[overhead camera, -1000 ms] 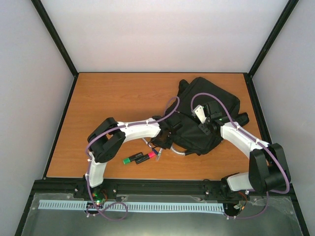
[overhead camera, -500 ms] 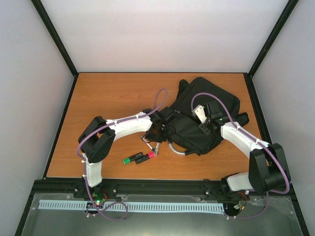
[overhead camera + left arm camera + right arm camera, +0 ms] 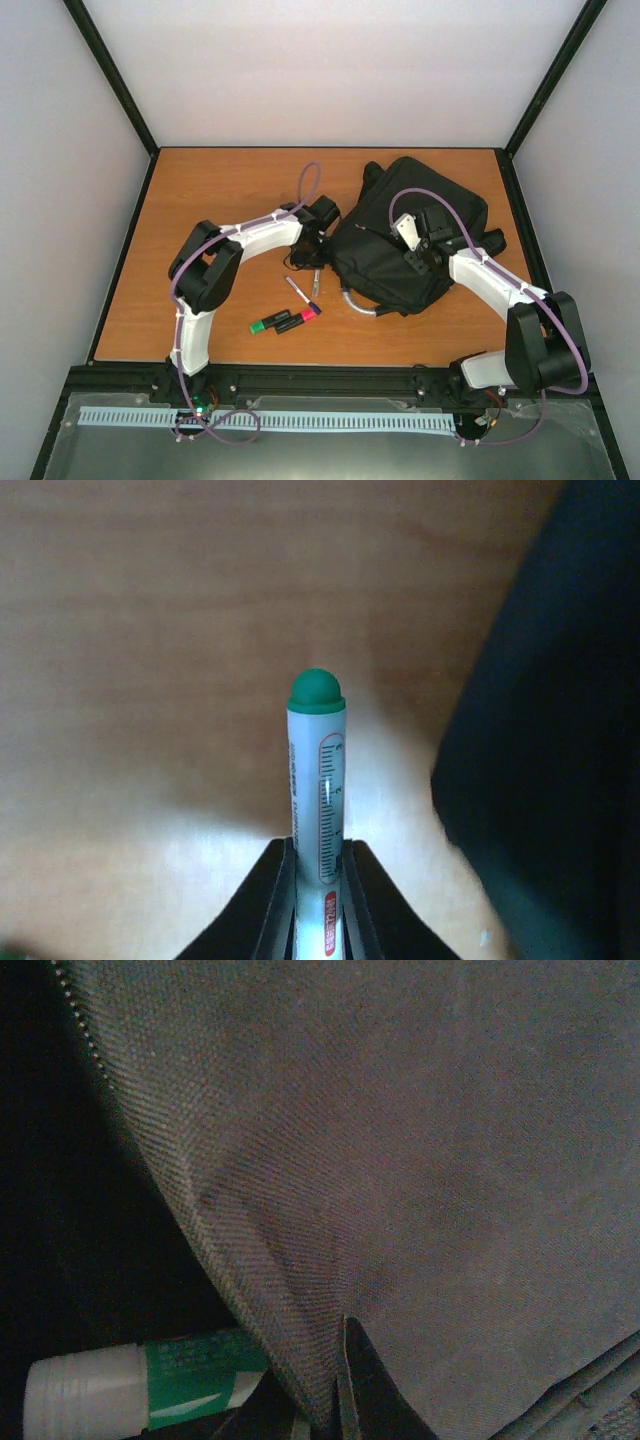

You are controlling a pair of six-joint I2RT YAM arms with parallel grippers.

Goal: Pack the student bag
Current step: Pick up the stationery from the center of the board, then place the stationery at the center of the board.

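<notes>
Packing partly done; marker held.
Left end effector (image 3: 318, 858) is closed narrowly on a green-capped marker (image 3: 318, 770), student bag (image 3: 385, 265) just to its right; right end effector (image 3: 335, 1390) is pinched on the bag's opening edge, one tube (image 3: 150, 1385) seen inside; highlighters (image 3: 285, 321) and pen (image 3: 298, 291) are judged unpacked.

The top camera looks down from behind the arm bases (image 3: 195, 385) over the whole table (image 3: 220, 190). The left wrist camera faces the tabletop from close, bag (image 3: 560, 730) at right; the right wrist camera presses against that bag's fabric.
</notes>
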